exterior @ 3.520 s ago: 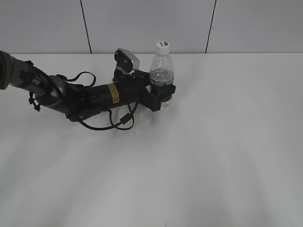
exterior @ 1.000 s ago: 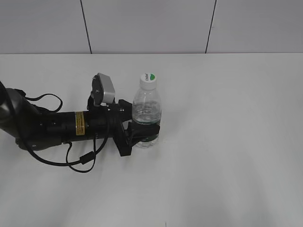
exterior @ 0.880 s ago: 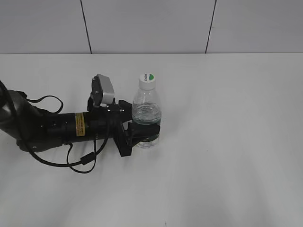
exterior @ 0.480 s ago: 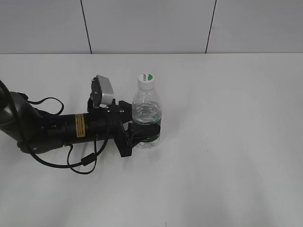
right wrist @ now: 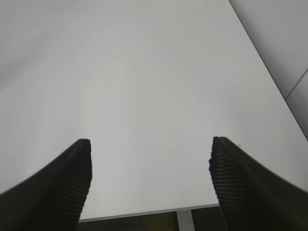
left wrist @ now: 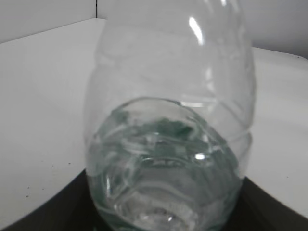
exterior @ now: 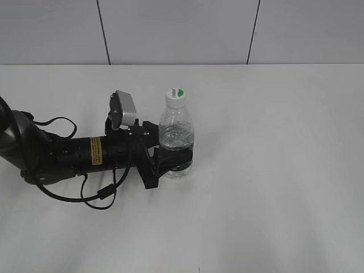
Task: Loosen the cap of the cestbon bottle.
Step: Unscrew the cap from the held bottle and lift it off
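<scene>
The cestbon bottle (exterior: 176,139) stands upright on the white table (exterior: 273,142), its lower body clamped between the jaws of the left gripper (exterior: 173,165), whose arm lies low to the bottle's left. The cap (exterior: 176,97) sits on the neck, untouched. The right gripper (right wrist: 149,168) hovers with jaws wide apart over bare table, holding nothing. The likely risk: if the hold on the thin, slick plastic is light, the bottle could spin with the cap or buckle when the cap is twisted.

Even bright overhead light; soft shadows; glare on bottle (left wrist: 168,144); close-up blurred.
</scene>
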Available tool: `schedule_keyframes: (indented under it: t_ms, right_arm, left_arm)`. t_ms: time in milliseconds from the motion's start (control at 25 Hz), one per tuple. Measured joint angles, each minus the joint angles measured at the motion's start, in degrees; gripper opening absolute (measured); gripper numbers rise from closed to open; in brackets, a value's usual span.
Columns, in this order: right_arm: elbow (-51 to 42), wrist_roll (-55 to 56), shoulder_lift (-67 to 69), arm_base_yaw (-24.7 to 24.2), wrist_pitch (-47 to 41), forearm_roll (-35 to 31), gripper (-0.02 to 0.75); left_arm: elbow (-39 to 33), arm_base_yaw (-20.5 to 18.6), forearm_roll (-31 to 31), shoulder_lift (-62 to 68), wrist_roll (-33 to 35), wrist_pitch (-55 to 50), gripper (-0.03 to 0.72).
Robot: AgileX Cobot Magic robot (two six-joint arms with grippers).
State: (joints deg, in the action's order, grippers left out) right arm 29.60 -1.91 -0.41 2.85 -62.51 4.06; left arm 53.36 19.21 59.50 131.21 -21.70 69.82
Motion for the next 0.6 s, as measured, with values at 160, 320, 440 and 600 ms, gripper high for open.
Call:
schedule_keyframes:
  t_ms: [160, 320, 440, 600]
  right_arm:
    - [0.00, 0.00, 0.00, 0.00, 0.00, 0.00, 0.587]
    - [0.00, -0.18, 0.00, 0.00, 0.00, 0.05, 0.587]
    - [0.30, -2.64, 0.00, 0.00, 0.48, 0.00, 0.587]
    - [2.69, -6.09, 2.63, 0.00, 3.42, -0.06, 0.587]
  left_arm:
    - [0.00, 0.00, 0.00, 0.00, 0.00, 0.00, 0.414]
    - [0.00, 0.00, 0.00, 0.00, 0.00, 0.00, 0.414]
    - [0.02, 0.00, 0.00, 0.00, 0.00, 0.00, 0.414]
    - [0.07, 0.00, 0.06, 0.00, 0.00, 0.00, 0.414]
